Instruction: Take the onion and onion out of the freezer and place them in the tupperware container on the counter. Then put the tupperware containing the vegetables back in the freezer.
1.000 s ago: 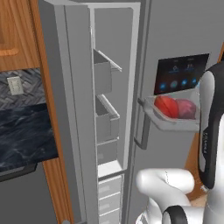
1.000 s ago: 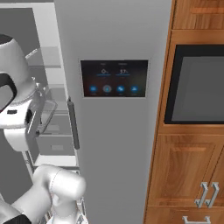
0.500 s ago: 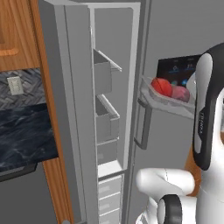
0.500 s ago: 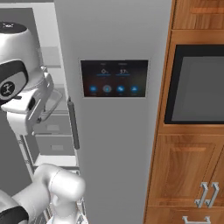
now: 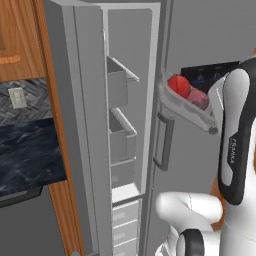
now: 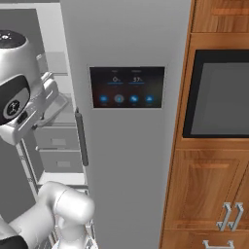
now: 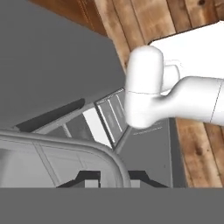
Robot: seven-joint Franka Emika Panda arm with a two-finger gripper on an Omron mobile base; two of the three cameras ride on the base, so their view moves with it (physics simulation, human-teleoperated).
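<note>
Moved since earlier: tupperware container point(image 5: 192, 111) has risen and travelled left in the left base view, from low beside the display panel point(image 6: 127, 87) to level with its top and nearer the freezer point(image 5: 127, 140) opening; its tilt has grown.
Arm since earlier: forearm has swung more upright, and in the right base view the wrist has climbed higher against the freezer's open side.
Unchanged: freezer door, shelves point(image 5: 122, 136) and counter point(image 5: 25, 155) sit as they did, so the base has not driven.
Gripper: gripper point(image 7: 111, 177) is clenched on the container's rim; the hand view shows the pale rim curving just above the two dark tips.
Contents: both onions ride in the tray, the red-orange onion point(image 5: 178, 85) at the raised left end, the maroon onion point(image 5: 198, 99) just right of it and lower, the two touching or nearly so.
Key relation: freezer opening lies left of the carried tray and farther in; the tray's long axis slopes down to the right, its high end pointing at the opening.
Judgement: task looks to be in its last leg, with the tray to go leftward onto a shelf.
Risk: the tilt could roll the onions toward the low right end.
</note>
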